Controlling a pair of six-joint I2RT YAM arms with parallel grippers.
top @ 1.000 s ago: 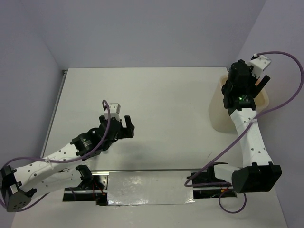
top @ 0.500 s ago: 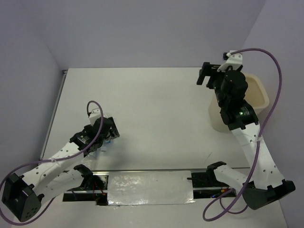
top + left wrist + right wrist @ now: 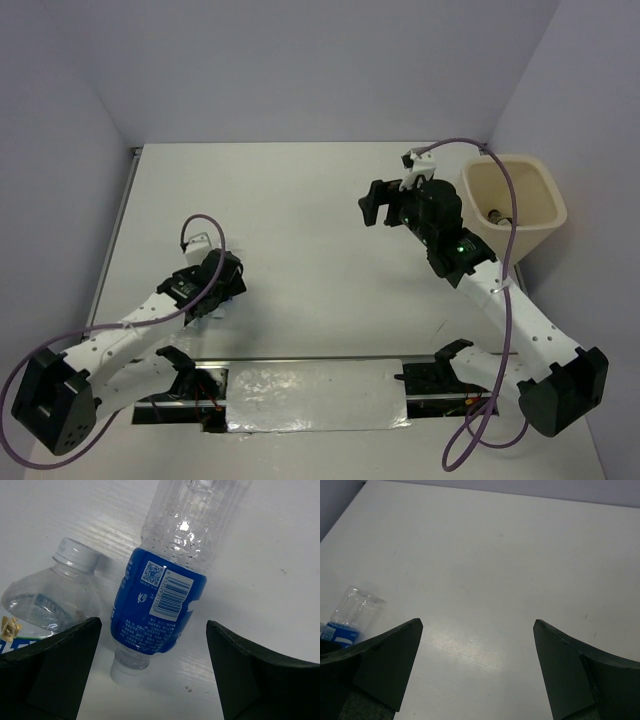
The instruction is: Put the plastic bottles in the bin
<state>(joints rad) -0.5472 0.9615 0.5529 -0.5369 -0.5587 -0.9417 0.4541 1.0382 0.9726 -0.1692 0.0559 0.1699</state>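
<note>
- The left pincer [image 3: 153, 625] stood wide open and empty over a blue-labelled bottle [image 3: 159, 597] lying on the counter [image 3: 280, 555].
- A second clear bottle [image 3: 47, 592] lay just beside it.
- The right pincer [image 3: 477, 625] gaped wide, holding nothing, apart from the bin [image 3: 535, 175].

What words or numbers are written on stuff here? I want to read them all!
No word or number reads clearly anywhere.
Blue label on the clear bottle: a square code, a barcode and tiny white print, too blurred to read.
Label scrap on the second bottle: cut off at the edge, unreadable.
</note>
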